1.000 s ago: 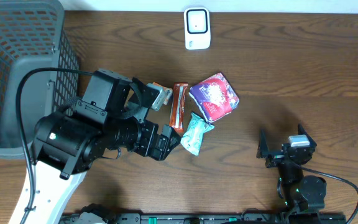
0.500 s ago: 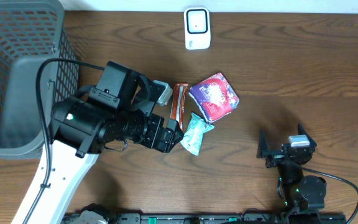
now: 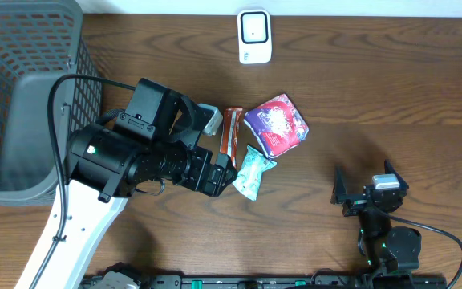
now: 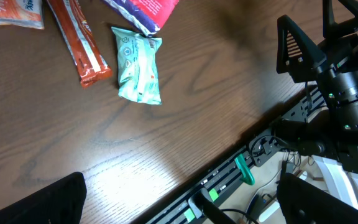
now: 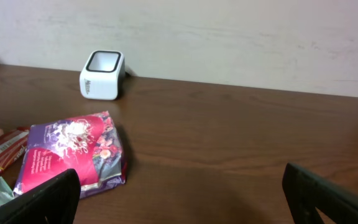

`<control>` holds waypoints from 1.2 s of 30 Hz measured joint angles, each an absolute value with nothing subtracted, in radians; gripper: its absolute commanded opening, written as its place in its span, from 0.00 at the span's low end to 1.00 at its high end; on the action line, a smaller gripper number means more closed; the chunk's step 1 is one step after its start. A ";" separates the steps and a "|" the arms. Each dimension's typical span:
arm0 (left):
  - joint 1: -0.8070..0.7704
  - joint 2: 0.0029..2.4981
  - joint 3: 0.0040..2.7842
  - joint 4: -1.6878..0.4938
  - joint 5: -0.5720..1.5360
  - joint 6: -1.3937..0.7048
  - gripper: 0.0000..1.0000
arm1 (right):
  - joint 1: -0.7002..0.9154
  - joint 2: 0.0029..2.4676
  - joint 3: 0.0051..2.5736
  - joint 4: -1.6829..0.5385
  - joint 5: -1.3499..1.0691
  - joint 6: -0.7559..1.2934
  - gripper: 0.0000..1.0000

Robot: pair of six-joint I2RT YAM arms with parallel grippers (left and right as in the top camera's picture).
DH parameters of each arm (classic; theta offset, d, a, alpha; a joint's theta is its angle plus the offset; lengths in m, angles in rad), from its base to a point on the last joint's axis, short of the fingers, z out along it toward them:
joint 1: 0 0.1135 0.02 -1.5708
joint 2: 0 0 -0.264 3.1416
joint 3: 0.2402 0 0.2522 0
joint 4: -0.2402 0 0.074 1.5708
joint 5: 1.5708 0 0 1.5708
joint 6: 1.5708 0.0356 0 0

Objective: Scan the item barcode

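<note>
Several packets lie grouped mid-table: a teal packet [image 3: 253,171] [image 4: 138,65], a red bar [image 3: 231,135] [image 4: 79,40], a purple and pink packet [image 3: 276,123] [image 5: 73,152], and a pale packet [image 3: 208,119] half hidden under the left arm. The white barcode scanner [image 3: 254,36] [image 5: 102,66] stands at the far edge. My left gripper [image 3: 219,177] [image 4: 182,202] hangs open just left of the teal packet, holding nothing. My right gripper [image 3: 366,186] [image 5: 188,199] rests open near the front right, well apart from the packets.
A grey mesh basket [image 3: 22,96] fills the far left corner. The table's front edge with a black rail [image 4: 229,177] runs well in front of the left gripper. The right arm's base [image 4: 337,68] stands at the front right.
The left arm has swung right and slightly forward, bringing its gripper closer to the teal packet, then nearly stopped. The right arm and the packets have not moved.
</note>
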State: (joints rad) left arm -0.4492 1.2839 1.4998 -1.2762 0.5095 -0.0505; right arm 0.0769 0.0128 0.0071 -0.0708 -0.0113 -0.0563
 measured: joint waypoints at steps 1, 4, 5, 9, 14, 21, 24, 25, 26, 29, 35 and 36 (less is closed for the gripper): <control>-0.449 1.284 1.500 -1.276 0.509 -0.051 0.98 | 0.077 0.013 0.007 -0.071 -0.011 -0.056 0.99; -0.449 1.284 1.500 -1.278 0.509 -0.051 0.98 | 0.077 0.013 0.007 -0.071 -0.011 -0.056 0.99; -0.449 1.284 1.500 -1.279 0.509 -0.051 0.98 | 0.077 0.013 0.007 -0.071 -0.011 -0.056 0.99; -0.449 1.284 1.500 -1.279 0.509 -0.051 0.98 | 0.077 0.013 0.007 -0.071 -0.011 -0.056 0.99; -0.449 1.284 1.500 -1.279 0.509 -0.051 0.98 | 0.077 0.013 0.007 -0.071 -0.011 -0.056 0.99; -0.449 1.284 1.500 -1.279 0.509 -0.051 0.98 | 0.077 0.018 0.007 -0.071 -0.011 -0.056 0.99; -0.455 1.284 1.500 -1.295 0.507 -0.047 0.98 | 0.077 0.018 0.007 -0.071 -0.011 -0.056 0.99; -0.460 1.284 1.500 -1.306 0.506 -0.044 0.98 | 0.077 0.018 0.007 -0.071 -0.011 -0.056 0.99; -0.467 1.284 1.499 -1.317 0.502 -0.043 0.98 | 0.077 0.018 0.007 -0.071 -0.011 -0.056 0.99; -0.497 1.284 1.482 -1.338 0.494 -0.032 0.98 | 0.077 0.018 0.007 -0.071 -0.011 -0.056 0.99; -0.549 1.284 1.401 -1.304 0.491 -0.029 0.98 | 0.077 0.018 0.007 -0.071 -0.011 -0.056 0.99; -0.555 1.284 1.386 -1.293 0.491 -0.031 0.98 | 0.077 0.018 0.007 -0.071 -0.011 -0.056 0.99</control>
State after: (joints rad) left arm -0.5552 1.2839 1.3865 -1.2934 0.4911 -0.0307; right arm 0.0769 0.0177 0.0071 -0.0708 -0.0113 -0.0563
